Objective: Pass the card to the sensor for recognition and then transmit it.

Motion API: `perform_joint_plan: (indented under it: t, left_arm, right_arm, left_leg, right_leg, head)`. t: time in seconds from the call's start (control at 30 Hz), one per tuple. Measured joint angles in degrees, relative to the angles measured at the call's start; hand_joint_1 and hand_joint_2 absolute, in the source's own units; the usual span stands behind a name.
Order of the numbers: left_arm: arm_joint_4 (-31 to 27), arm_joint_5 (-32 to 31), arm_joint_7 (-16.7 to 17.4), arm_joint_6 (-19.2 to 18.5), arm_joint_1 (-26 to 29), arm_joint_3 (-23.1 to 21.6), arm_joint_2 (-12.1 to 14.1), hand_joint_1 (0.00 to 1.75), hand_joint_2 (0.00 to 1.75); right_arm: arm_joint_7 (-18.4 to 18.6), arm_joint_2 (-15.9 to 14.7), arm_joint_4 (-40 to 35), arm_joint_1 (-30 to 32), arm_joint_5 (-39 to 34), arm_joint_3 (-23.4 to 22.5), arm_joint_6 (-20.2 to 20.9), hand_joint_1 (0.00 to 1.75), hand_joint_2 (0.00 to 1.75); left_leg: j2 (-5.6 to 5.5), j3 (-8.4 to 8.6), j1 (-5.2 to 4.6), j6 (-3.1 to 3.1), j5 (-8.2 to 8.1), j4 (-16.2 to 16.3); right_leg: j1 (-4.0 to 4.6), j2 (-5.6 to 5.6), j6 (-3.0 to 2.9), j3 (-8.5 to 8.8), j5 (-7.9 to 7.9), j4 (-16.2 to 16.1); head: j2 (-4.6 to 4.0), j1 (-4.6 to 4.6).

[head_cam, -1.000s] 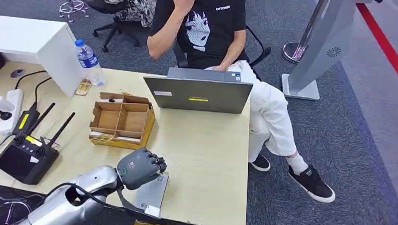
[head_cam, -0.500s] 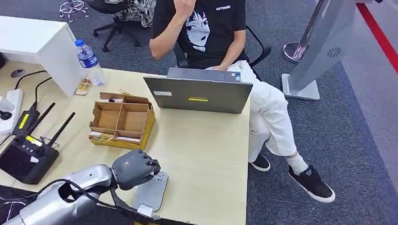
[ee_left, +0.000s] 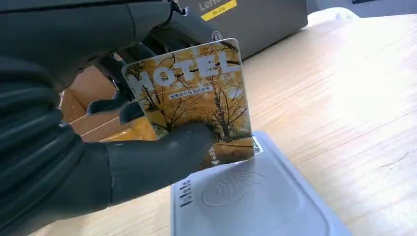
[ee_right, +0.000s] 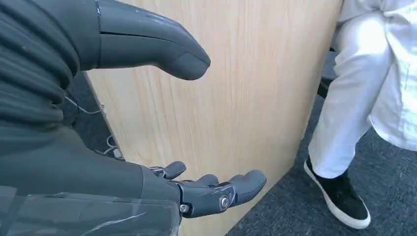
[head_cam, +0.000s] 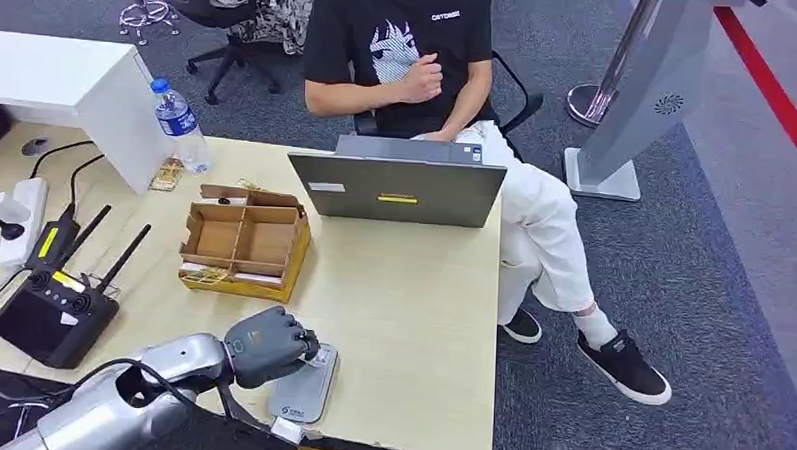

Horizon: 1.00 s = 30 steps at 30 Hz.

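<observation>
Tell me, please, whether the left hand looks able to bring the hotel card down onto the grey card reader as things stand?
Probably yes. The left hand pinches the hotel card just above the card reader, whose contactless symbol lies bare beneath the card's lower edge. Nothing stands between them.

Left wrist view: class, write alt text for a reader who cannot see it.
The robot's left hand holds a hotel card, printed with yellow autumn trees, just above a grey card reader on a wooden table. A laptop stands behind.
</observation>
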Motion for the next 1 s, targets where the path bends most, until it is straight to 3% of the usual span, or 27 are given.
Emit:
perform_joint_plan:
  t: [0.27, 0.47, 0.63, 0.83, 1.0]
  left_arm:
    - [1.55, 0.92, 1.31, -0.38, -1.15, -1.83, 0.35, 1.75, 1.75]
    - [2.64, 0.02, 1.44, 3.74, -1.1, -2.16, -0.59, 1.75, 1.75]
    - [3.45, -5.45, 3.04, 11.83, -0.03, -1.62, -4.2, 1.75, 1.75]
    - [3.15, -15.02, 10.36, 18.91, 2.34, 6.7, -10.53, 1.75, 1.75]
    - [2.16, -18.03, 9.55, 18.86, 3.46, 19.41, -14.07, 1.75, 1.75]
  right_arm:
    - [0.11, 0.0, 0.0, -0.27, 0.06, 0.0, -0.39, 0.0, 1.75]
    - [-0.02, 0.0, 0.0, -0.33, 0.0, 0.0, -0.44, 0.0, 1.75]
    - [-0.55, 0.0, 0.0, -0.29, -0.13, 0.0, -0.5, 0.0, 1.75]
    - [-1.01, 0.0, 0.0, 0.09, 0.0, -0.24, -0.61, 0.0, 1.75]
    - [-0.96, 0.11, 0.0, 0.12, 0.3, -0.28, -0.96, 0.0, 1.75]
  left_leg:
    - [-0.02, 0.01, 0.0, -0.01, 0.01, 0.0]
    - [-0.02, 0.01, 0.0, -0.01, 0.01, 0.0]
    - [-0.03, 0.0, -0.02, 0.0, 0.01, 0.01]
    - [-0.04, -0.01, -0.02, 0.0, 0.01, 0.01]
    - [-0.02, 0.0, 0.02, -0.05, 0.04, 0.01]
  right_leg:
    - [0.0, -0.02, 0.0, 0.02, 0.0, 0.01]
    - [0.0, -0.01, 0.0, 0.02, 0.01, 0.0]
    - [-0.02, -0.04, 0.01, 0.01, 0.01, -0.01]
    - [-0.02, -0.03, 0.03, 0.01, 0.03, -0.03]
    - [-0.01, -0.02, 0.0, -0.01, 0.04, 0.0]
  head:
    - [0.0, 0.02]
    - [0.0, 0.02]
    - [0.0, 0.02]
    - [0.0, 0.02]
    - [0.0, 0.02]
